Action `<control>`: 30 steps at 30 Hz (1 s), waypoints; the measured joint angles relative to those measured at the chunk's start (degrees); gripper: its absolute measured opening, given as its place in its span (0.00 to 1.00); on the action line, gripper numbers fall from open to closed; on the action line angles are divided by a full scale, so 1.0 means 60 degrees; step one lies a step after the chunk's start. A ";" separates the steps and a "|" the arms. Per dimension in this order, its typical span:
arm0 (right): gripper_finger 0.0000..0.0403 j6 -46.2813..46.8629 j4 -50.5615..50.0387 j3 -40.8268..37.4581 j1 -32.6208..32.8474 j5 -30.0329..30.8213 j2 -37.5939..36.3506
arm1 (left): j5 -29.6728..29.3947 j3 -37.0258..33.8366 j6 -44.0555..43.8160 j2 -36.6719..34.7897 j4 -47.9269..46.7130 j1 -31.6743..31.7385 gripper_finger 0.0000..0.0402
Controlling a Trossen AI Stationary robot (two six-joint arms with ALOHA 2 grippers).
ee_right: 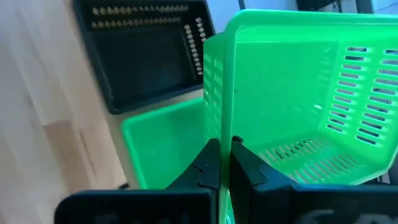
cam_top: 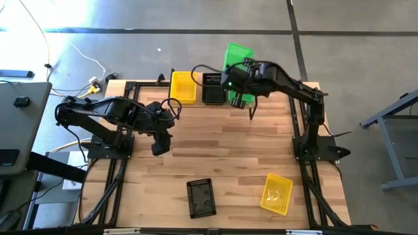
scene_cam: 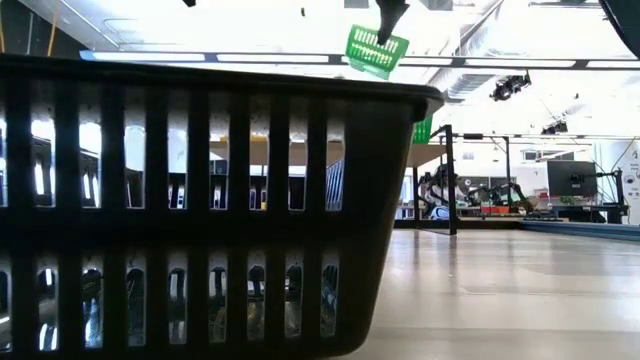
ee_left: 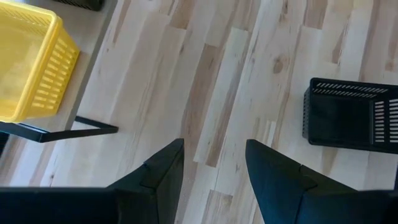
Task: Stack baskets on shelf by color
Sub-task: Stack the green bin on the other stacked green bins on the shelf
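Green basket hangs tilted from the right gripper, whose fingers pinch one thin wall of it, at the upper middle of the overhead frame. Directly under it, on the shelf at the far edge of the table, sits another green basket, with a black basket just beside it and a yellow basket at the shelf's left end. So the coming move, as I judge it, is a short drop straight down with the held basket levelled so it nests. The left gripper hovers over bare wood at centre left, fingers apart and holding nothing. A loose black basket and loose yellow basket lie near the frame's bottom edge.
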 joint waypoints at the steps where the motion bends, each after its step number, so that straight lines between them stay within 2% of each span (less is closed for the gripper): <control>1: 0.00 -0.0130 -0.0004 0.0000 -0.0126 -0.0098 0.0000 | -0.0035 0.0000 0.0000 0.0000 -0.0001 0.0000 0.40; 4: 0.00 -0.0170 -0.0004 0.0000 -0.0426 -0.0632 0.0000 | -0.0062 0.0000 0.0000 0.0000 0.0000 0.0000 0.40; 8: 0.00 -0.0116 0.0010 -0.0365 -0.0517 -0.0548 -0.0096 | -0.0062 0.0000 0.0000 0.0002 0.0000 0.0000 0.40; 12: 0.00 0.0069 0.0010 -0.1639 -0.0464 -0.0895 -0.0496 | -0.0062 0.0000 0.0073 0.0000 0.0008 0.0000 0.40; 16: 0.00 -0.0095 -0.0007 -0.3141 -0.0196 -0.0447 -0.1209 | -0.0062 0.0000 0.0073 0.0003 0.0051 0.0000 0.40; 19: 0.00 -0.0296 -0.0017 -0.3737 -0.0127 -0.0564 -0.1548 | -0.0129 0.0000 0.0022 0.0004 0.0053 0.0000 0.40; 25: 0.00 -0.0905 0.0111 -0.3939 -0.0221 -0.0731 -0.1617 | -0.0277 0.0000 -0.0189 0.0004 0.0163 0.0004 0.40; 30: 0.00 -0.1082 0.0353 -0.3938 -0.0212 -0.1279 -0.1603 | -0.0277 0.0000 -0.0357 0.0004 0.0294 0.0004 0.40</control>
